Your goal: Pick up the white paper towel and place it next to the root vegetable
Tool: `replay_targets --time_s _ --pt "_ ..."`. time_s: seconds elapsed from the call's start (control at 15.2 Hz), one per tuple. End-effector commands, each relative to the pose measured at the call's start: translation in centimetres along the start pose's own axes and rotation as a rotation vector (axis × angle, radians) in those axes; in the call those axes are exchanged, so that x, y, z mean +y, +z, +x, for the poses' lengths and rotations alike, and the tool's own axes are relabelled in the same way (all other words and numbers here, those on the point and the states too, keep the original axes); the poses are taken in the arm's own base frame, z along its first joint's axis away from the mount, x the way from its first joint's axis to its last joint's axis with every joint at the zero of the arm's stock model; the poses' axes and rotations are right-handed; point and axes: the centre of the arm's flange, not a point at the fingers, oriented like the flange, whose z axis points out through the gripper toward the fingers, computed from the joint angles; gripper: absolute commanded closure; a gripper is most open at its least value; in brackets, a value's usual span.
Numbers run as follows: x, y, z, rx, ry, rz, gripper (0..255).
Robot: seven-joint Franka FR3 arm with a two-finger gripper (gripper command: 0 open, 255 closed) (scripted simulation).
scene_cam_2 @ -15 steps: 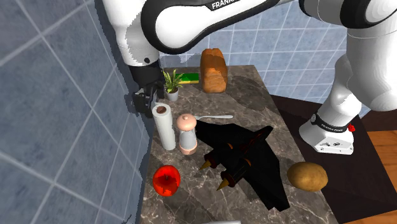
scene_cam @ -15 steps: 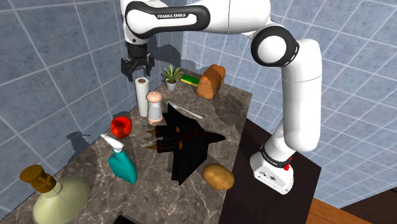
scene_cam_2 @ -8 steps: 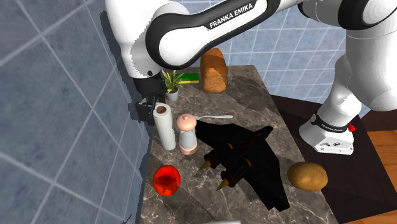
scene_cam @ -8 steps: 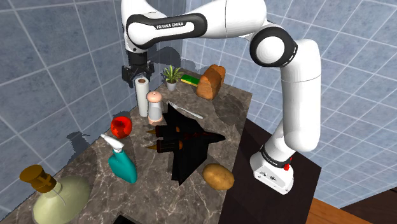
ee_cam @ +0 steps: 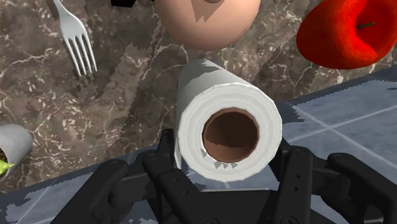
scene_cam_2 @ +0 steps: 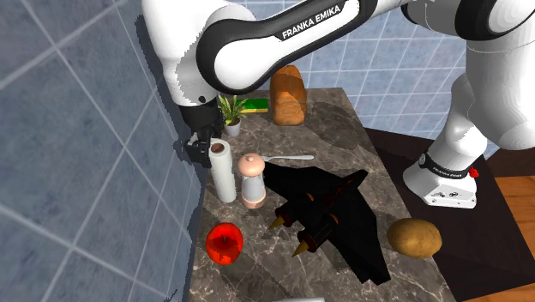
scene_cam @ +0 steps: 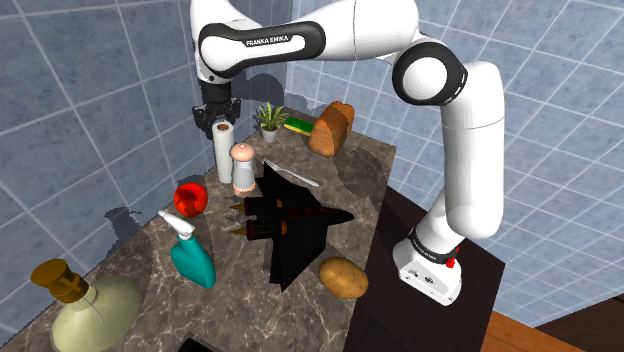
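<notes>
White paper towel roll [ee_cam: 224,118] is standing clasped between the black gripper's [scene_cam: 220,116] 2 fingers [ee_cam: 167,153]; the arm [scene_cam: 330,30] is showing "FRANKA EMIKA".

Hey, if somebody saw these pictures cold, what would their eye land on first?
Probably the big white arm arching over the marble counter, with its gripper at the top of the upright white paper towel roll by the tiled wall. Next comes the black jet-shaped model sprawled mid-counter, with a red apple to its left in the shoulder view.
</notes>
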Motion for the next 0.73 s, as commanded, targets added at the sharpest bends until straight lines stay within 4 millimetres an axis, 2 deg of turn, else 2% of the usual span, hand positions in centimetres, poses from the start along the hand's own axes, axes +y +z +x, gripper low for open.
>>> replay_targets --time_s 0.0,0.46,0.66 --pt "0.0 0.0 0.0 -0.001 0.0 0.0 255" --pt "0.0 0.0 0.0 -0.001 0.0 0.0 255" --pt "-0.1 -1.5 -0.1 -0.001 0.0 0.0 255"
